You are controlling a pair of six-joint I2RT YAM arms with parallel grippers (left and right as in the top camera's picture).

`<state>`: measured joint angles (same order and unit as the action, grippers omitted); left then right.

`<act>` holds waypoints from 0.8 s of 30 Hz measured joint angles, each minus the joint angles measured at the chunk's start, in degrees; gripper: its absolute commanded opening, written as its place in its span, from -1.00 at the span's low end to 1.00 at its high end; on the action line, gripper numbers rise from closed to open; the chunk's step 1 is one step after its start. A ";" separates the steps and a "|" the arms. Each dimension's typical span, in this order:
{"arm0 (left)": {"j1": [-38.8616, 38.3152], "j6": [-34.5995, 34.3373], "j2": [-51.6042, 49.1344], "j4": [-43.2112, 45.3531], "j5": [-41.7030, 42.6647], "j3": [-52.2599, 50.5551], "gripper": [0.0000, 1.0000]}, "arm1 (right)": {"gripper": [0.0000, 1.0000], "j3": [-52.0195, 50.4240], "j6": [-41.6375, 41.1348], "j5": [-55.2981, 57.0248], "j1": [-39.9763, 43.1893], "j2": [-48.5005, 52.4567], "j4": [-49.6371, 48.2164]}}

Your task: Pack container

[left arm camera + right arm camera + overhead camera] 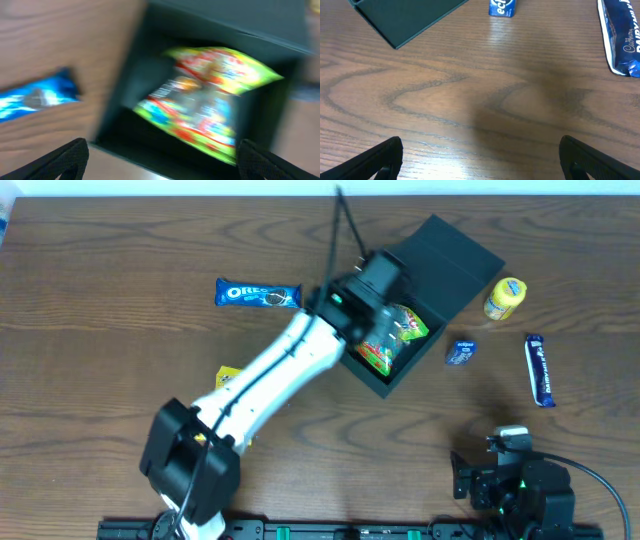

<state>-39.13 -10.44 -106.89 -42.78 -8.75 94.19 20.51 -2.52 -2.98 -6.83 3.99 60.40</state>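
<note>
A robotics lab: robot arm mounted at wooden table.

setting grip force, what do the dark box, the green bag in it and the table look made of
Container: likely cardboard, matte teal-black; flat panels, crisp folded edges, no shine. Green bag: probably thin plastic film, glossy, crinkled, printed. Table: wood or wood-look laminate, brown grain, slight sheen; cannot tell which.

Soft, even indoor light; one view smeared.
Motion blur smudges the box and snack bag in the left wrist view; the other views are sharp, with faint shadows on the table.
</note>
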 measured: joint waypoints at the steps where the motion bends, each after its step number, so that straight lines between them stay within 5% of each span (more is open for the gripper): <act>1: 1.33 0.37 -0.11 0.39 -0.59 0.00 0.90 | 0.99 0.00 0.00 0.00 0.00 0.00 0.00; 9: 11.37 2.67 -2.36 -0.04 -1.07 0.00 0.91 | 0.99 0.00 0.00 0.00 0.00 0.00 0.00; 24: 11.43 3.43 -9.68 -1.49 7.06 -0.04 0.90 | 0.99 0.00 0.00 0.00 0.00 0.00 0.00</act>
<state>-27.70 -7.01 -116.57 -44.27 -1.69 94.15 20.51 -2.52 -2.98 -6.83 3.99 60.40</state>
